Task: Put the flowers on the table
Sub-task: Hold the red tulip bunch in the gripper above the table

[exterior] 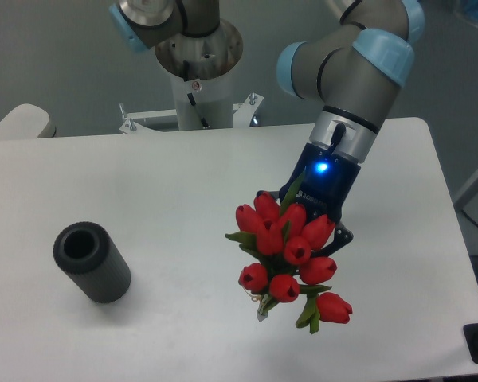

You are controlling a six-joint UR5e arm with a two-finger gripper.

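Observation:
The flowers (291, 255), a bunch of red tulip buds with green leaves, hang in the air over the right half of the white table (183, 199), buds facing the camera. My gripper (299, 227) comes down from the upper right and is shut on the flowers. Its fingertips and the stems are mostly hidden behind the buds. A blue light glows on the gripper body.
A dark grey ribbed cylinder (91, 261) stands on the left of the table, hollow end up. The arm's base column (199, 79) rises behind the table's far edge. The table's right edge and front edge lie close to the flowers.

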